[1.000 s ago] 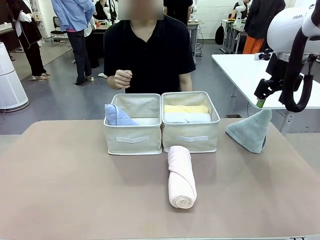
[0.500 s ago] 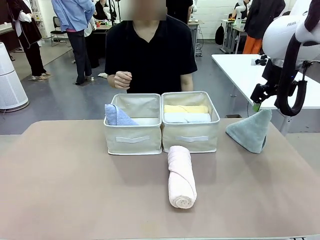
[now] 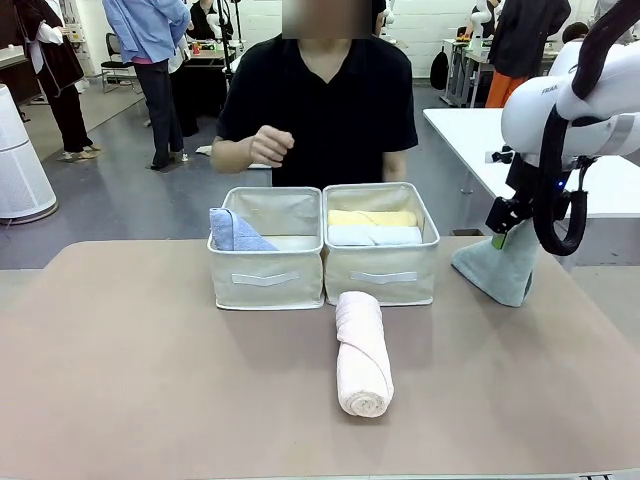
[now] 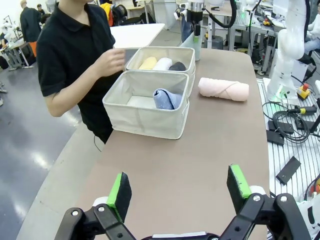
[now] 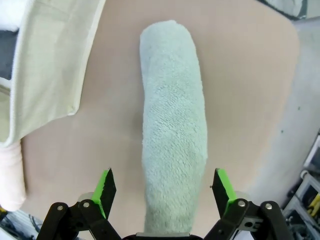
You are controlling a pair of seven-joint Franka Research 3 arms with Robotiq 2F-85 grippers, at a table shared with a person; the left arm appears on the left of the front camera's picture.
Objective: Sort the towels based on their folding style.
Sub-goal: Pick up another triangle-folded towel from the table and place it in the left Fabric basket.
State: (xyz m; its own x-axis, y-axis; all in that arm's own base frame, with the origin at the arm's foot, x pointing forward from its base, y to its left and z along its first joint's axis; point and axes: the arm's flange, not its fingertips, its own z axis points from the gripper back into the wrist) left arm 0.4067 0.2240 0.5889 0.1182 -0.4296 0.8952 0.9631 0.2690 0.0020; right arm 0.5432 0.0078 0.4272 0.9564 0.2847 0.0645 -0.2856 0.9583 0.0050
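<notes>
A beige cloth basket [image 3: 236, 292] sits near the far edge of the brown table [image 3: 140, 380], about in the middle. A second beige basket [image 3: 410, 285] touches its right side. Each has a white strip [image 3: 265, 279] on its front. A person in a black shirt [image 3: 325, 110] is just behind the far edge. A white table [image 3: 470, 135] stands past the far right corner. A round white machine [image 3: 18, 165] stands on the grey floor [image 3: 120, 205] on the left.
</notes>
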